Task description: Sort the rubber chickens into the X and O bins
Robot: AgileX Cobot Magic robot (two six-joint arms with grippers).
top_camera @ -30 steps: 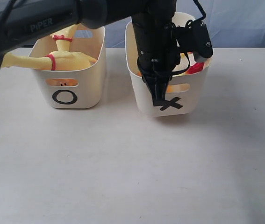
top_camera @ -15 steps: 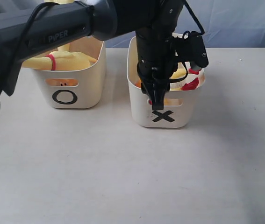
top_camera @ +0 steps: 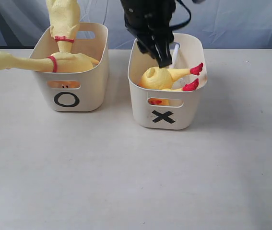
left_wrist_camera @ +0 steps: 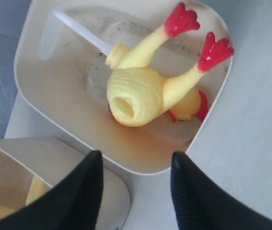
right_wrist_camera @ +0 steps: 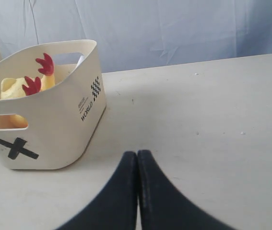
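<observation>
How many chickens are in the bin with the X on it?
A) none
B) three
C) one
C: just one chicken, with its red feet sticking up, lies in the X bin.

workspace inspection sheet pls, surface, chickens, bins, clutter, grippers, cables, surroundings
surface: pale table, faint specks
job's things: O bin holds an upright chicken and a sideways chicken poking over its rim; X bin holds the third chicken, feet up, with a white stick
clutter: nothing seen
grippers: left gripper open, empty, above the X bin; right gripper shut, empty, low over the table
cables: black cable looped on the left arm
surroundings: blue cloth backdrop
</observation>
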